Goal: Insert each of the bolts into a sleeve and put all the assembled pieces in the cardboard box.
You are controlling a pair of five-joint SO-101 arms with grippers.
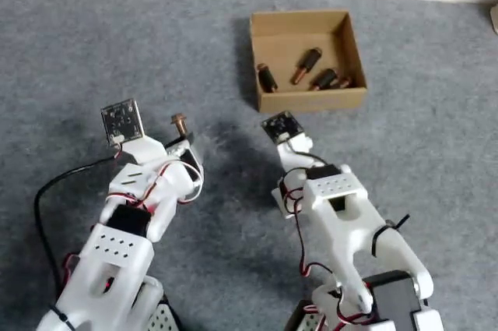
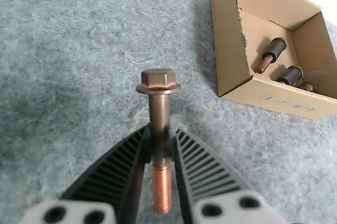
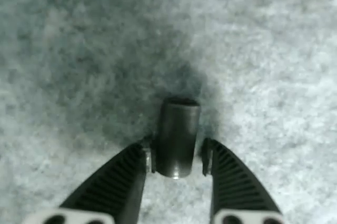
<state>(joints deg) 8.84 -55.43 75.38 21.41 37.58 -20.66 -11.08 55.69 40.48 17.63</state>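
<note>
On cardboard box (image 2: 229, 50) wall, illegible print (image 2: 287, 104)

In the left wrist view the cardboard box (image 2: 229, 34) runs off the picture's edge. Its front wall hides most of one assembled piece (image 2: 308, 85). The left gripper (image 2: 159, 133) covers part of the bolt (image 2: 159, 103) where it clamps the shank. In the high view the arm hides part of that shank. The sleeve (image 3: 178, 129) rests on the table (image 3: 274, 45).
</note>
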